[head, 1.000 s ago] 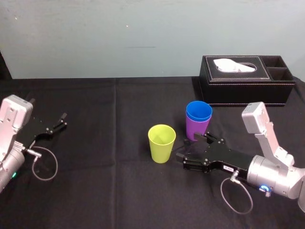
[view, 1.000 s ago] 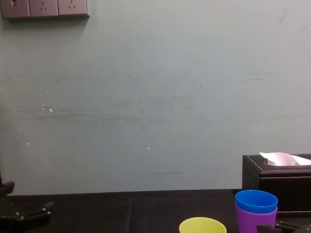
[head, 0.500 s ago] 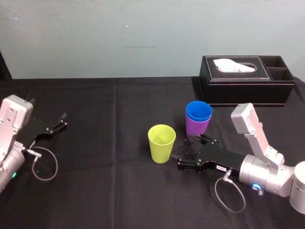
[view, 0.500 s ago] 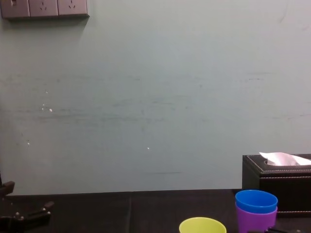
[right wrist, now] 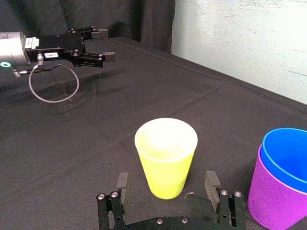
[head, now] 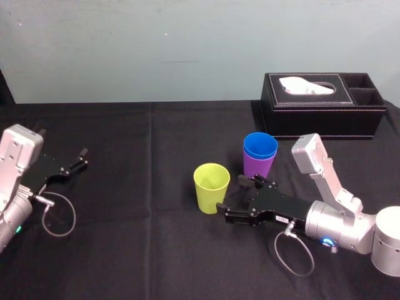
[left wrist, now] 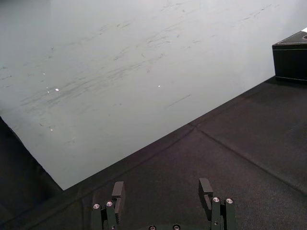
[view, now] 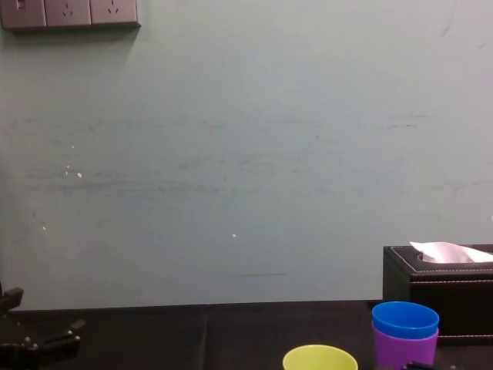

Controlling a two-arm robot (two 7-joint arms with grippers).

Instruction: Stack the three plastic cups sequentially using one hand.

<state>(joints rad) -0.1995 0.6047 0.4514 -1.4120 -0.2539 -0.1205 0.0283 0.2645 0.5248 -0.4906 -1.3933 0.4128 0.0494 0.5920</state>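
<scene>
The yellow-green cup [head: 212, 187] stands upright and alone at the table's middle. Just behind and to its right, the blue cup [head: 260, 146] sits nested in the purple cup [head: 255, 167]. My right gripper [head: 230, 194] is held low above the cloth, open, its tips reaching the yellow-green cup's right side. In the right wrist view the yellow-green cup [right wrist: 166, 155] stands between the spread fingers [right wrist: 123, 181], touching neither, with the blue cup [right wrist: 287, 154] in the purple cup [right wrist: 272, 202] beside it. My left gripper [head: 80, 158] rests open at the far left.
A black stitched tissue box [head: 324, 105] stands at the back right, behind the nested cups. The black cloth [head: 137, 237] covers the whole table, and a pale wall [view: 246, 154] rises behind it. The left arm's cable loop [head: 59, 219] lies on the cloth.
My right gripper has moved left above the cloth, from beside the purple cup to close by the yellow-green cup. The cups and the left arm have not moved.
</scene>
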